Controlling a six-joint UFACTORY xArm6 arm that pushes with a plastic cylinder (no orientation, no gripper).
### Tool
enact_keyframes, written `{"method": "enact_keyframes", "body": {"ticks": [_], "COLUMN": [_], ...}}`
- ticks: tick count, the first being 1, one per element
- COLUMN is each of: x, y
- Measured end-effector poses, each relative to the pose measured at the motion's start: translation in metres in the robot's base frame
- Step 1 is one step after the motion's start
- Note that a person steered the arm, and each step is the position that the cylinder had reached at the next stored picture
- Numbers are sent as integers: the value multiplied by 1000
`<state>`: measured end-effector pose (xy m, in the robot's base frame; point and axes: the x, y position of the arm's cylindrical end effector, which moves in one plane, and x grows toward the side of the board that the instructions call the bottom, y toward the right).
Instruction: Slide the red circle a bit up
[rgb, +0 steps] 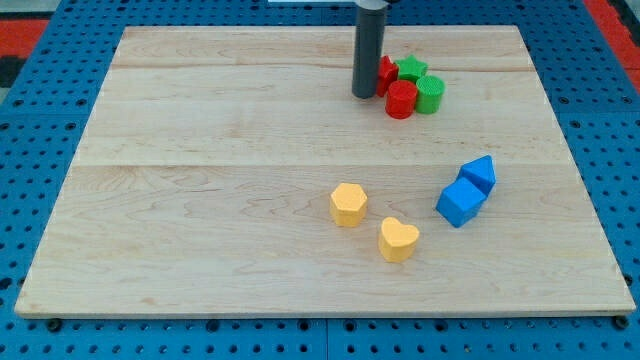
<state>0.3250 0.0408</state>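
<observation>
Nearest us lies the yellow heart (398, 239), with a yellow hexagon (348, 204) just up-left and two blue blocks (467, 189) touching each other to the right. All look like matte, chunky pieces on a pale, grained wooden board (200, 200).

Our red circle (401, 99) sits near the view's top, touching a green circle (430, 94), below a green star (411, 69) and another red block (386, 73).

We have no fingers, only a rod; our tip (365, 95) rests just left of the cluster, beside the red circle. We judge the push has not begun: next, the tip must come round below the circle and nudge it upward gently.
</observation>
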Motion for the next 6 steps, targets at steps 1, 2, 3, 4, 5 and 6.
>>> {"method": "enact_keyframes", "body": {"ticks": [1,2,3,4,5,6], "x": [1,19,45,54,54,43], "y": [-41,-41,-14,30,71,63]}}
